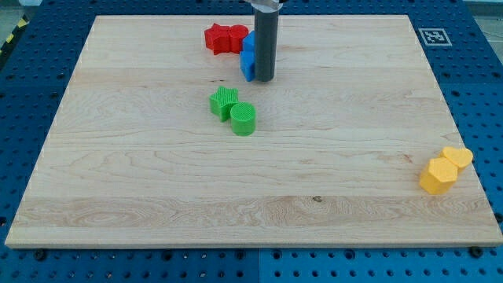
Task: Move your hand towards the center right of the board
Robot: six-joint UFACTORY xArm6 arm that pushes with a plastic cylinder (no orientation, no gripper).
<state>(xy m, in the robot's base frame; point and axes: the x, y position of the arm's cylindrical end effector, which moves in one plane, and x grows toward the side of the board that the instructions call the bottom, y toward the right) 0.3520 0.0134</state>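
Note:
My rod comes down from the view's top and my tip (265,79) rests on the wooden board (157,189) at its upper middle. It stands right against the right side of two blue blocks (247,59), which it partly hides. Two red blocks (224,38), one star-like, lie just to the left of the blue ones. A green star-shaped block (224,102) and a green round block (244,119) sit touching below and left of my tip. A yellow hexagonal block and a yellow heart-shaped block lie touching at the board's right edge, lower right.
A black and white marker tag (433,36) sits at the board's top right corner. The board lies on a blue perforated table (479,71) that surrounds it.

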